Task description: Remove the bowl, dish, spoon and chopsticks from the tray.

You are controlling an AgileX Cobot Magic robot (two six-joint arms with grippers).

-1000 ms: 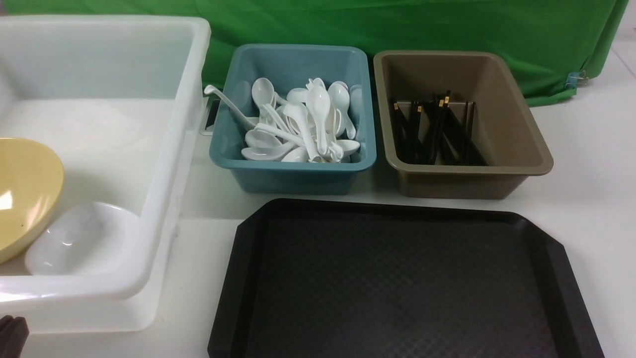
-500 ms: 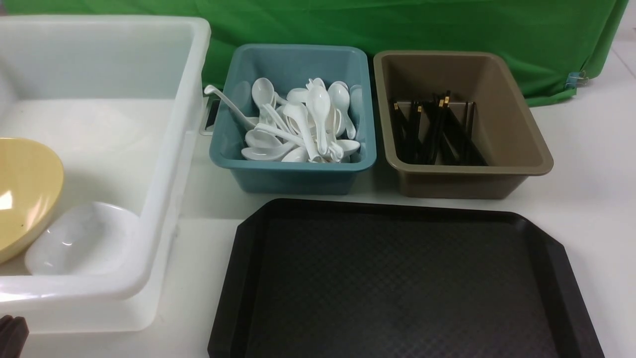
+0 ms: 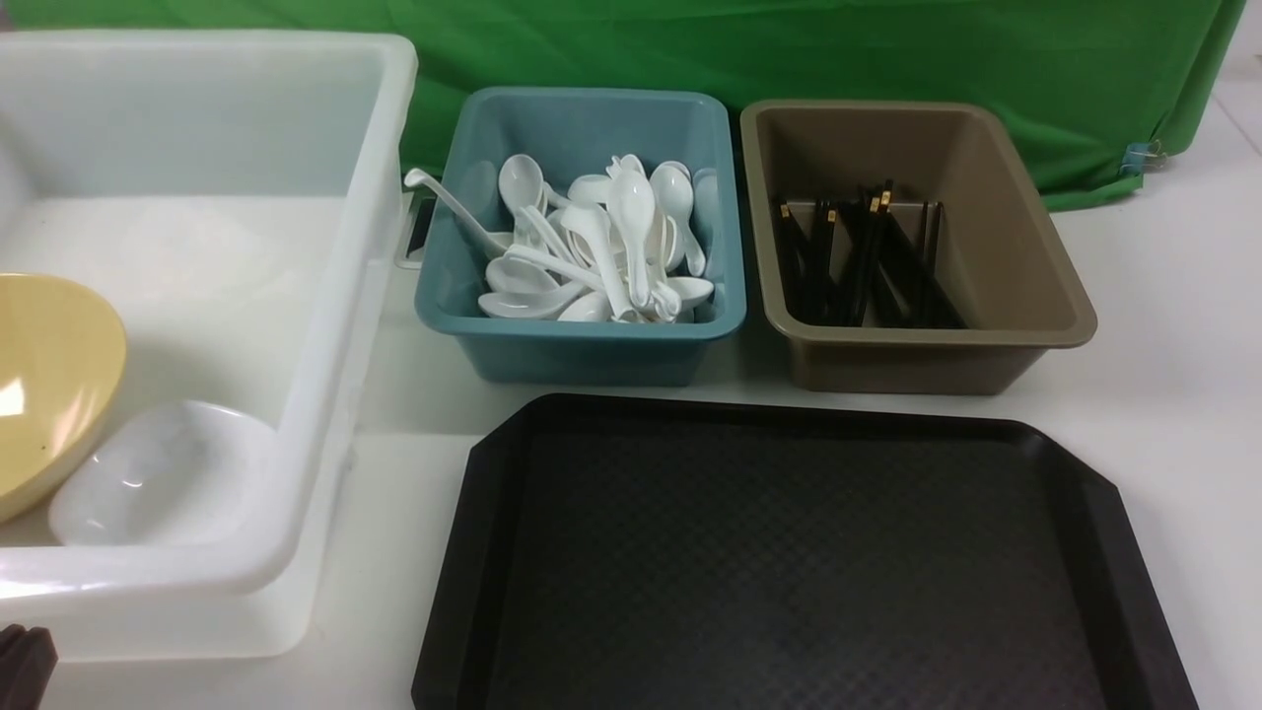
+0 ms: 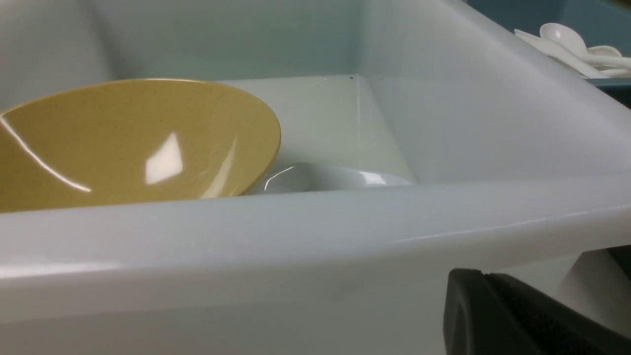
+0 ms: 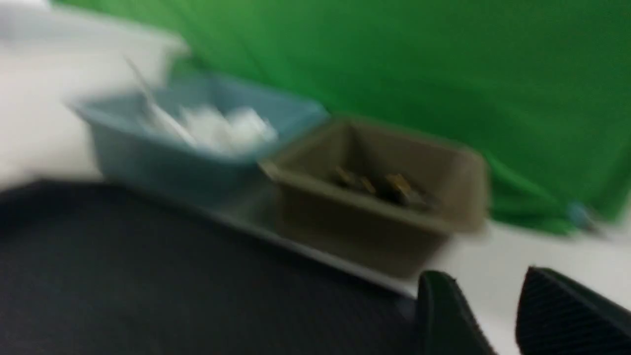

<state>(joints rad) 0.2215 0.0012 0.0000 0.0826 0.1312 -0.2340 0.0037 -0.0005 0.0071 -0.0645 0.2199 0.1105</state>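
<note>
The bowl (image 3: 54, 385) sits tilted in the white tub (image 3: 325, 345), off the tray (image 3: 789, 552), with a white dish (image 3: 168, 483) just beside it. The spoons (image 3: 592, 237) lie heaped in the blue bin (image 3: 582, 355), and the chopsticks (image 3: 868, 256) lie in the brown bin (image 3: 917, 365). Which spoon or which 2 sticks belong to this job cannot be told. The visible part of the tray is bare; its near edge is out of the front view.

The left gripper (image 4: 475, 276) is pressed together just outside the tub wall, with nothing pinched. The right gripper (image 5: 485, 281) is spread, with nothing seen between its 2 fingers.

The job looks all but done, so the step in hand is probably to settle both arms clear of the work. The left arm would do best to keep its tips shut and away from the tub's lip, since a knock could jolt the leaning bowl against the dish. The right arm should travel high enough to miss the tray's raised rim and the brown bin, then close once it is free of them. Before stopping, check the tray's hidden near edge. Leave the long handle (image 3: 454, 212) jutting over the blue bin alone; a brush could tip it out.
</note>
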